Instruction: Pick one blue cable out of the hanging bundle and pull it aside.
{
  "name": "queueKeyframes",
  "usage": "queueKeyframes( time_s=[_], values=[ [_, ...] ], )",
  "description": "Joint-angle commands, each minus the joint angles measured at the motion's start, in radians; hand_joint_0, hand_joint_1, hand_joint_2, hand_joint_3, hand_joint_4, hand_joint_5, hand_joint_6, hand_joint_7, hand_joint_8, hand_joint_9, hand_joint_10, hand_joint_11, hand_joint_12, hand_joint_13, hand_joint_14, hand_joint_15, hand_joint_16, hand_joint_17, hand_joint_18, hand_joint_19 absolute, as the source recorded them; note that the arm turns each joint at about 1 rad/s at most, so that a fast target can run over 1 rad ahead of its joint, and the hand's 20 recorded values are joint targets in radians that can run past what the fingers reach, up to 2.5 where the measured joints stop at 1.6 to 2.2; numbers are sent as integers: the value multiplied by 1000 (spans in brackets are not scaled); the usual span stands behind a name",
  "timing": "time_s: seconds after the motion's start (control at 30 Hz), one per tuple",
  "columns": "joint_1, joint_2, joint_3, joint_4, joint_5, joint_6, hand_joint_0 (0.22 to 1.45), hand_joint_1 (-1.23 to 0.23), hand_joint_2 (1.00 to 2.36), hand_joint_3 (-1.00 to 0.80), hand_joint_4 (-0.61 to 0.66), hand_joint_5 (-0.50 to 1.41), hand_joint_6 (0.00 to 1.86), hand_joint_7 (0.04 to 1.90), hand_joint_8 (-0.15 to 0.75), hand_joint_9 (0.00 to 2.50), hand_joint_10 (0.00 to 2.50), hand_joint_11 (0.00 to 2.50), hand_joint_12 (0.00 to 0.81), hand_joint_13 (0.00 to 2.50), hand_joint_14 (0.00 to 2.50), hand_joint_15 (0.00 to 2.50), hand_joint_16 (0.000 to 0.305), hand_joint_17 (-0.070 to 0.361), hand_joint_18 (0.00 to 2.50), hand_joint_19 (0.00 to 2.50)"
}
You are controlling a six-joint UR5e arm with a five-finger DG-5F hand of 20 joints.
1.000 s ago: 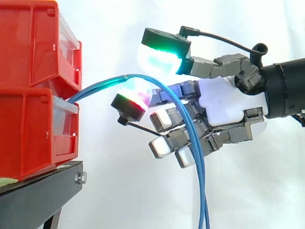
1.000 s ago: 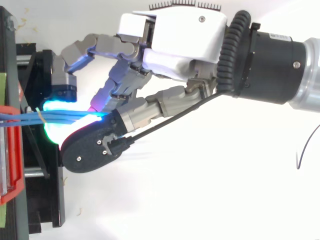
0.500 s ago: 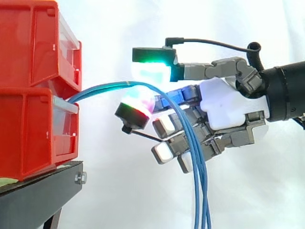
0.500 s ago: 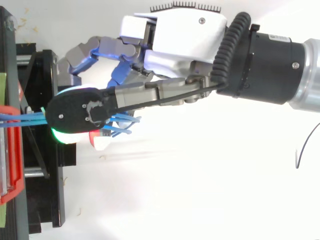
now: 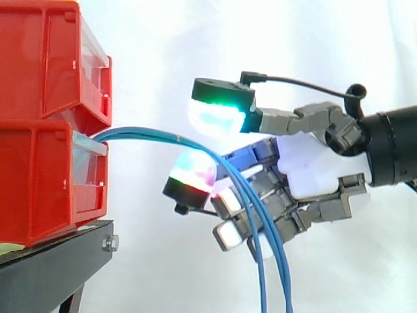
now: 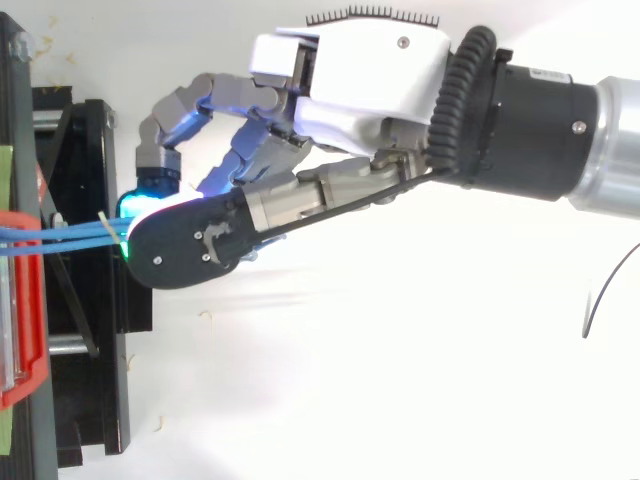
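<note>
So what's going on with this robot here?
A robot hand is working at the bundle of thin blue cables that arcs out of the lower red plastic bin and hangs down. The hand sits at the cables' bend. Whether it grips one cable can't be told; none looks pulled aside yet.

— Cables (image 5: 195, 145): cropped by the bottom edge in the side view?
— Yes. From above, lost beneath the hand (image 6: 350, 70).
— Count?
— Too tightly bunched to tell.
— Near ends?
— Hidden among the bins (image 5: 45, 117).
— Anything else cropped?
— The bins at left, stand (image 5: 58, 257) below, arm (image 5: 391, 147) at right. Grip on any cable: impossible to tell.
</note>
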Motion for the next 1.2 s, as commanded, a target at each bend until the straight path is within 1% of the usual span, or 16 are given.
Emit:
queueKeyframes(
  time_s=[0.0,0.03,0.1,0.2,0.27,0.3,0.33,0.37,0.43,0.63,0.7,0.8,0.93,1.03,1.1,1.17],
  values=[
    [2,0,-44,129,0,0,481,-497,1000,-500,138,-178,872,934,350,1015,16,813,391,924,19,597,59,133,970,597],
    [2,0,-42,133,0,0,477,-472,1000,-500,137,-178,871,933,352,1011,14,801,397,923,19,605,60,134,966,604],
    [4,0,-42,133,-2,0,455,-328,1000,-500,154,-186,850,902,363,975,16,795,419,903,17,598,64,145,940,611],
    [6,0,-38,133,-2,-2,436,-290,1000,-500,156,-192,824,891,368,934,16,783,429,882,16,596,67,151,924,598],
    [9,0,-38,137,0,-2,432,-371,1000,-500,147,-199,825,873,365,915,16,780,429,874,17,590,67,150,916,598],
    [9,0,-38,137,0,-2,445,-476,1000,-500,140,-208,827,871,352,867,13,785,418,833,18,590,65,146,875,591],
    [9,0,-38,137,0,-2,445,-482,1000,-500,136,-209,828,867,350,851,13,787,418,825,16,587,65,146,869,584],
    [10,0,-38,137,0,-2,465,-560,1000,-500,122,-221,824,861,335,789,15,784,408,769,16,578,63,141,790,578],
    [12,0,-38,137,2,1,490,-645,1001,-476,103,-227,819,855,319,732,15,759,393,723,18,572,60,135,732,576],
    [18,0,-38,143,2,13,555,-729,1003,-455,71,-229,814,863,292,699,16,758,365,701,19,563,56,125,696,560],
    [18,0,-39,151,2,13,596,-746,1007,-417,52,-228,825,866,285,698,16,751,354,708,19,567,54,121,696,554],
    [22,1,-39,148,3,16,619,-708,1011,-372,61,-223,849,850,287,735,16,756,351,727,19,567,52,118,723,558],
    [22,1,-39,139,2,29,579,-540,1009,-401,87,-205,859,877,310,803,16,761,363,767,18,581,53,119,739,583],
    [22,1,-39,137,2,30,564,-479,1007,-417,77,-191,851,911,309,815,17,766,367,767,19,588,54,121,728,602],
    [24,1,-38,142,2,30,548,-454,1006,-435,91,-189,849,907,316,822,17,759,371,765,18,587,55,123,725,610],
    [24,1,-38,142,2,30,542,-462,1005,-439,98,-188,847,909,319,826,14,761,376,766,19,594,55,124,728,609]
  ],
)
